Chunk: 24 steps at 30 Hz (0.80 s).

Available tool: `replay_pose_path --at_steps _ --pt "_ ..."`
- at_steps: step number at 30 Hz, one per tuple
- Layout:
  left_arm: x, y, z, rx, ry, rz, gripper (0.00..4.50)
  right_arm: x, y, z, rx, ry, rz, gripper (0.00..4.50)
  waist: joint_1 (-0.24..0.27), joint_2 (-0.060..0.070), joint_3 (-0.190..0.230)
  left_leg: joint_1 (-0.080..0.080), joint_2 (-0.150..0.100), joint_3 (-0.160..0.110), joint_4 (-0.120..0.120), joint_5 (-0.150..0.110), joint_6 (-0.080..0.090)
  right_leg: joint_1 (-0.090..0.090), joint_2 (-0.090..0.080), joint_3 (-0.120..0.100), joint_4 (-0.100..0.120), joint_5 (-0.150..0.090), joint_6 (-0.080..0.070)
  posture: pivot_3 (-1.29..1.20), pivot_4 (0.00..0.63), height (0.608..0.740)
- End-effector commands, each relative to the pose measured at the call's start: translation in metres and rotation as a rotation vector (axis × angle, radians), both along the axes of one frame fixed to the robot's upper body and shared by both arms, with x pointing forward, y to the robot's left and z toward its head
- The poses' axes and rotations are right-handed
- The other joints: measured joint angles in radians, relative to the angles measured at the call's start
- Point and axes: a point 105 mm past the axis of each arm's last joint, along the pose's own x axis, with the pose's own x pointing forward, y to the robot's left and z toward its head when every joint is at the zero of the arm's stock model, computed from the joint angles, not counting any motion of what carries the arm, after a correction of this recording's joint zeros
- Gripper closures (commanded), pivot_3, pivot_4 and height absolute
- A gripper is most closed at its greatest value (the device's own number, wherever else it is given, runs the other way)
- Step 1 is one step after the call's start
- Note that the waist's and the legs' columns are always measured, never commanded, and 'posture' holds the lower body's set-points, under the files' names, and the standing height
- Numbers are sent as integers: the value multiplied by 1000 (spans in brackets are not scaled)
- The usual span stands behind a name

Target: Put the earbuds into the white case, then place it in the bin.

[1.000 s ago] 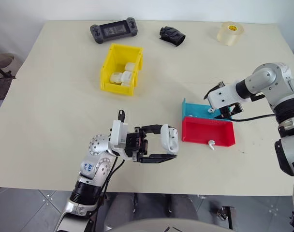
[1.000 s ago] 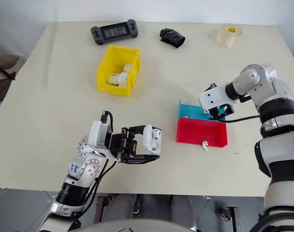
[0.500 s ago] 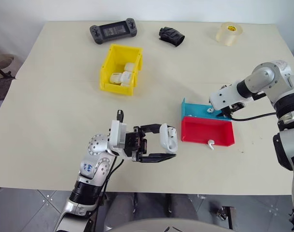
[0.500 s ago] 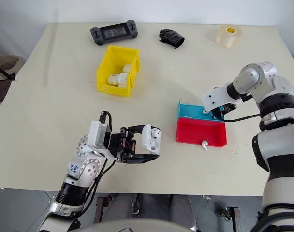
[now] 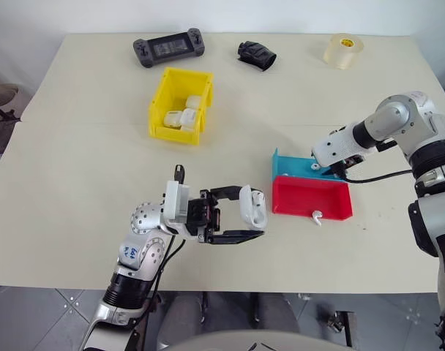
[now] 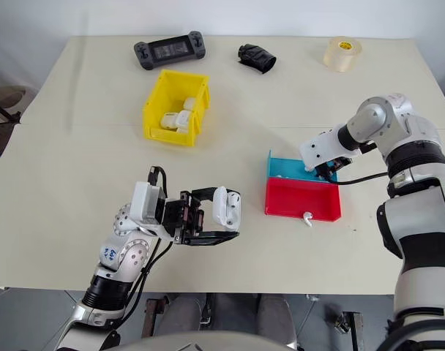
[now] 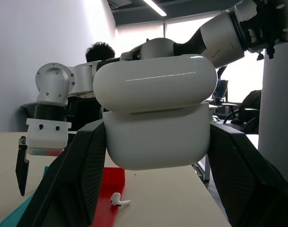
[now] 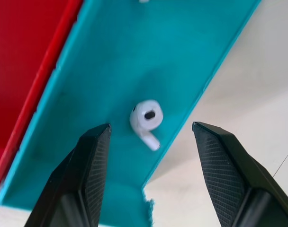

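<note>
The white case [image 5: 253, 208] sits clamped between the left gripper [image 5: 244, 214]'s two fingers above the table's near edge, its lid ajar and nothing seen loaded into it. One of the earbuds [image 8: 147, 119] lies loose on the floor of the blue tray [image 5: 288, 165], framed between the parted fingers of the right gripper [image 8: 151, 161], which hangs just over it without touching; another earbud [image 5: 318, 216] lies on the table against the red tray [image 5: 310, 198]'s front wall. So neither bud looks collected yet, and the loading, closing and drop all remain. The bin [image 5: 162, 97], well apart toward the far side, already holds several similar white cases [image 5: 180, 114].
</note>
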Motion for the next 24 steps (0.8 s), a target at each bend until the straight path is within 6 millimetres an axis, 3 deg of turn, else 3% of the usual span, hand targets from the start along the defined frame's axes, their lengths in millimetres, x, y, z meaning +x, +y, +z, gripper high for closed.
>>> replay_pose_path --at_steps 1,2,5,10,24 --pt "-1 0 7 -13 -38 10 1668 -2 2 -8 -7 33 2 1649 0 0 0 0 0 0 0 0 0 0 0 0 0 0 0 0 150 740" --pt "-1 0 7 -13 -38 11 1668 -2 1 -9 -18 39 0 1649 0 0 0 0 0 0 0 0 0 0 0 0 0 0 0 0 150 740" --pt "0 0 8 -14 -39 14 1668 -1 1 -8 -20 37 -6 2275 0 0 0 0 0 0 0 0 0 0 0 0 0 0 0 0 150 740" --pt "0 0 9 -14 -39 17 1668 -1 -2 -9 -32 41 -23 3887 0 0 0 0 0 0 0 0 0 0 0 0 0 0 0 0 150 740" --pt "2 0 10 -15 -41 21 1668 -5 0 -11 -3 79 -23 3942 0 0 0 0 0 0 0 0 0 0 0 0 0 0 0 0 150 740"
